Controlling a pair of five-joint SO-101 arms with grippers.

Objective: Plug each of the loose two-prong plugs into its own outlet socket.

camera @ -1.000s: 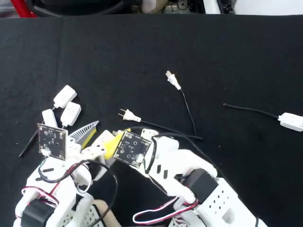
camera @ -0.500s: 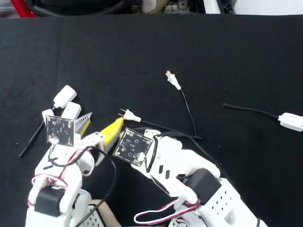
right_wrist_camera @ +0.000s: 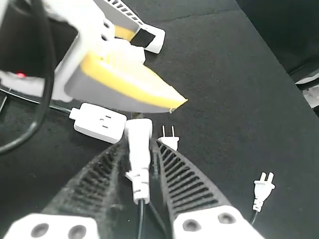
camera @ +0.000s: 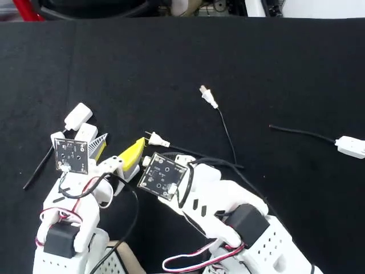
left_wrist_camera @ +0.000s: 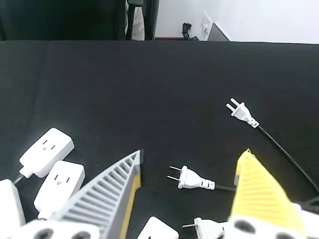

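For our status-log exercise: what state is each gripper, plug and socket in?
Left gripper, yellow and grey jaws: open, empty.
Right gripper, dark ribbed fingers: shut on white two-prong plug.
Nearer loose white plug: unplugged, on black cloth.
Farther loose white plug: unplugged.
White outlet sockets: slots empty.

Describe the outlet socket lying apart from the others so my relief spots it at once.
On the black table, look to the right edge of the high view. A white socket lies there alone on a black cord; the other sockets cluster at the left.
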